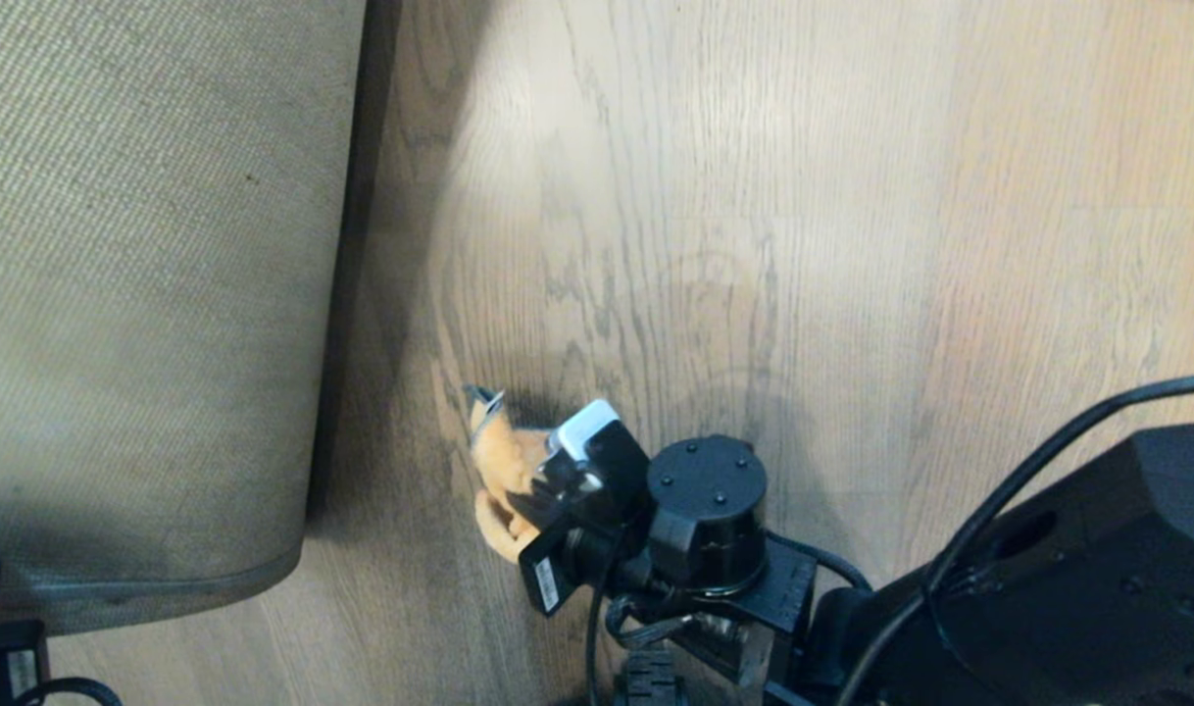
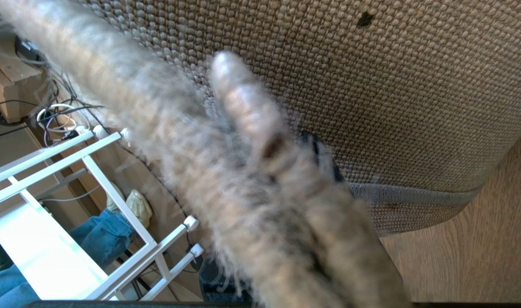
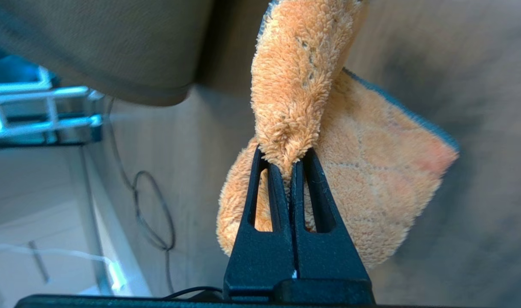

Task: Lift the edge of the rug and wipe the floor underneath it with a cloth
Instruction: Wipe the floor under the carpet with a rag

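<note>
The rug is held up off the floor [image 1: 754, 245], so its beige woven backing [image 1: 146, 294] faces me on the left. The rug edge [image 1: 166, 586], with its grey hem, curves along the bottom. In the left wrist view the pale pile [image 2: 226, 171] drapes over my left gripper [image 2: 294, 171]. One dark fingertip [image 2: 324, 156] lies against the backing [image 2: 393, 85]. My right gripper [image 3: 286, 156] is shut on a fold of the orange cloth [image 3: 371, 171]. The cloth [image 1: 504, 466] hangs low over the bare planks just right of the raised rug.
A white metal rack [image 2: 93, 179], loose cables [image 2: 59, 115] and a person's legs in jeans [image 2: 102, 235] lie beyond the rug. A thin cable [image 3: 153, 214] loops on the floor near the rug. My right arm's black body [image 1: 1048, 588] fills the lower right.
</note>
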Robot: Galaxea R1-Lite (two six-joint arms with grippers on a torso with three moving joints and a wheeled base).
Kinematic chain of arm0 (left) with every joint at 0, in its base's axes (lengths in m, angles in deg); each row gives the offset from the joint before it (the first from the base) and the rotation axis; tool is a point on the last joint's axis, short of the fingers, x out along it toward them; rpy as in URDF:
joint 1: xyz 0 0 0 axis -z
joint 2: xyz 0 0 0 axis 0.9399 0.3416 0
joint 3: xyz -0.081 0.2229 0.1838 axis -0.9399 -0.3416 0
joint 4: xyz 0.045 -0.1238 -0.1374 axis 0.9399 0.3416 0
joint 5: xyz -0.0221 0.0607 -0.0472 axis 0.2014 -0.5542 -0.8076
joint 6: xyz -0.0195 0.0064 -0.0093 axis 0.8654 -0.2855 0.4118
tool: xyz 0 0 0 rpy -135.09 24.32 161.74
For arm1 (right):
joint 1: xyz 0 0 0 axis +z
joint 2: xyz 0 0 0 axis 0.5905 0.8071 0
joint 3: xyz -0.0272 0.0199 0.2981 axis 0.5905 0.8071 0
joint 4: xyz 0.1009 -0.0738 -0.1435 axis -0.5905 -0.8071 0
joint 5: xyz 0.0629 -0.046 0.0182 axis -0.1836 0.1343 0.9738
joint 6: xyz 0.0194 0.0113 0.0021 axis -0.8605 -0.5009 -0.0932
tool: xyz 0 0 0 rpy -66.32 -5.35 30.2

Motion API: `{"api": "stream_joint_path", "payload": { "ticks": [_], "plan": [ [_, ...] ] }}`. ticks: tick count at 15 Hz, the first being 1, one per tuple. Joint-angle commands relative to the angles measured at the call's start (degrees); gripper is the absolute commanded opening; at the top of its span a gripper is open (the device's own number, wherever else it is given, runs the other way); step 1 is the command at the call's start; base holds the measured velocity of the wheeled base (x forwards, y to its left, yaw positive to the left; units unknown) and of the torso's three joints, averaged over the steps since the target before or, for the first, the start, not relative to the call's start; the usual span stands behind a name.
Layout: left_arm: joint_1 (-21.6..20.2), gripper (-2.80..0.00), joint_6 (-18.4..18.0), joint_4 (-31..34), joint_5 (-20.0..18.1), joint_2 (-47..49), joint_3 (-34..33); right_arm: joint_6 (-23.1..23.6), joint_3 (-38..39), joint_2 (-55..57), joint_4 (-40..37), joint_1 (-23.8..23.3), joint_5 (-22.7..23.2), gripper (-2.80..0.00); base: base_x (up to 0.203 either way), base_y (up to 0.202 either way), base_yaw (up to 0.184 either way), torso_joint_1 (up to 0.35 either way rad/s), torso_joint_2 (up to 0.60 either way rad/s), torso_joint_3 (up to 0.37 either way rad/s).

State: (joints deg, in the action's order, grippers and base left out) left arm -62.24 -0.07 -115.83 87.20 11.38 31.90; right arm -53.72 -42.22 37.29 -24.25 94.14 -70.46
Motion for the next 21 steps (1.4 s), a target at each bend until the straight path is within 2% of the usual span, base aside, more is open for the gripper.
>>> {"api": "stream_joint_path", "payload": {
  "ticks": [1,5,10,17,21],
  "plan": [
    [0.05,-2.80,-0.10,-0.22,0.26,-0.12,-0.01,0.04,-1.70,4.04,0.40,1.91,-0.10,-2.80,0.000,0.000,0.000,0.000,0.00,0.000],
    [-0.05,-2.80,0.08,0.77,0.26,-0.30,-0.01,0.04,-6.78,8.85,0.31,1.25,-0.43,-2.80,0.000,0.000,0.000,0.000,0.00,0.000],
    [-0.06,-2.80,0.51,0.95,0.26,-0.30,-0.01,0.13,-14.98,11.33,0.58,-4.52,-3.99,-2.80,0.000,0.000,0.000,0.000,0.00,0.000],
    [0.12,-2.80,0.57,0.95,0.35,-0.30,-0.01,0.07,-13.30,2.04,0.91,-11.26,-4.15,-2.80,0.000,0.000,0.000,0.000,0.00,0.000],
    [0.38,-2.80,0.60,0.95,0.35,-0.30,-0.01,0.24,-11.28,-3.85,-0.19,-16.60,-4.11,-2.80,0.000,0.000,0.000,0.000,0.00,0.000]
  ]
}}
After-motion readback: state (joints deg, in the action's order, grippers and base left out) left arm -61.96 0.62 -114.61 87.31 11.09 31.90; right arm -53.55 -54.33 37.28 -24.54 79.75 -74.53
